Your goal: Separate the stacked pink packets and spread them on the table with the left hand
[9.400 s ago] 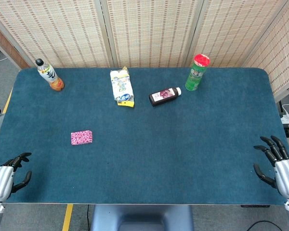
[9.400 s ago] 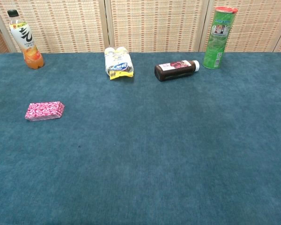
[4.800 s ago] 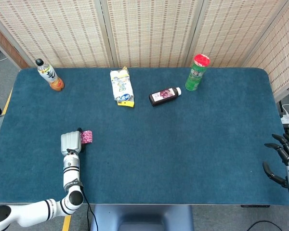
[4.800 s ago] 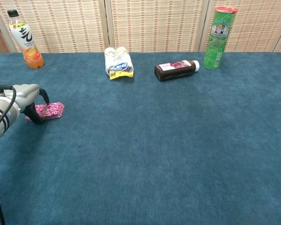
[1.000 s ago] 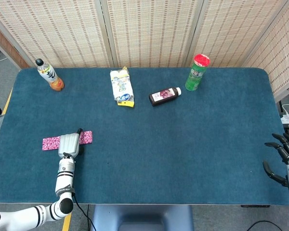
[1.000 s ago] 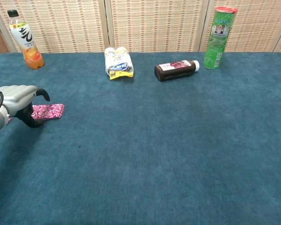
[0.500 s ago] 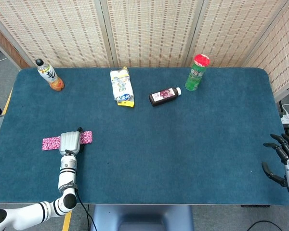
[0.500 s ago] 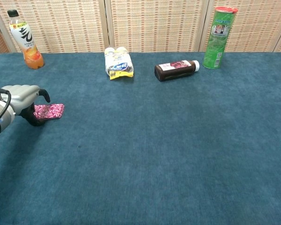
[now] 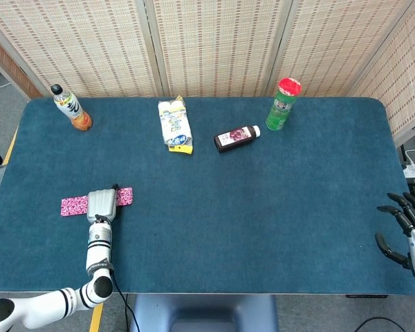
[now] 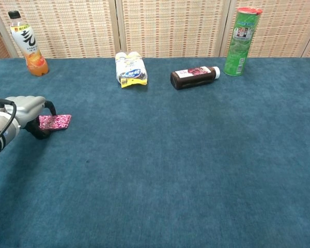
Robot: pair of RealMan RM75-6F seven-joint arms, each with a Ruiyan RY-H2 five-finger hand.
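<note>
The left robot hand [image 9: 102, 203] rests on the pink packets [image 9: 74, 205], fanned toward nine o'clock on the bench [image 9: 263, 200]; whether it grips them is unclear. The right robot hand [image 9: 407, 232] hangs open, fingers spread.

Orange bottle [image 9: 70, 107] — green canister [image 9: 284, 104]

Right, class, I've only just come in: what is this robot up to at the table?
The robot's left hand rests on the pink patterned packets near the left edge of the blue felt-covered table. The packets lie in a flat row, showing on both sides of the hand. The right hand hangs open over the table's right edge, holding nothing.
</note>
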